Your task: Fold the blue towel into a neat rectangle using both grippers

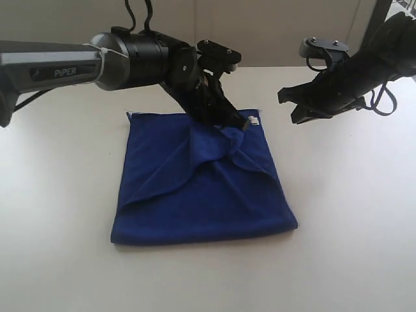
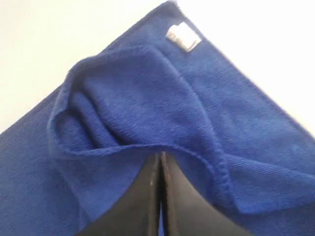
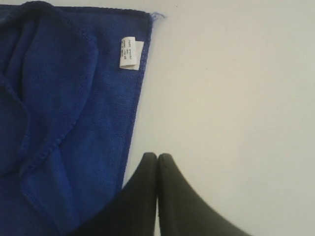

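Observation:
The blue towel (image 1: 201, 195) lies folded over on the white table, with one corner flap pulled diagonally across to its far right side. My left gripper (image 1: 237, 127) reaches in from the left and hovers, nearly shut and empty, above the flap's hemmed edge (image 2: 147, 146), which lies loose below the fingertips (image 2: 161, 155). The white tag (image 2: 183, 37) shows just past that bunched fold, near the towel's far right corner (image 3: 129, 52). Off the towel's right edge (image 3: 133, 147), my right gripper (image 3: 157, 156) hangs above bare table, shut with nothing in it (image 1: 287, 105).
White tabletop (image 1: 351, 227) surrounds the towel on all sides. The left arm's thick body (image 1: 130, 58) stretches across the far left, above the towel's back edge. A pale wall stands behind.

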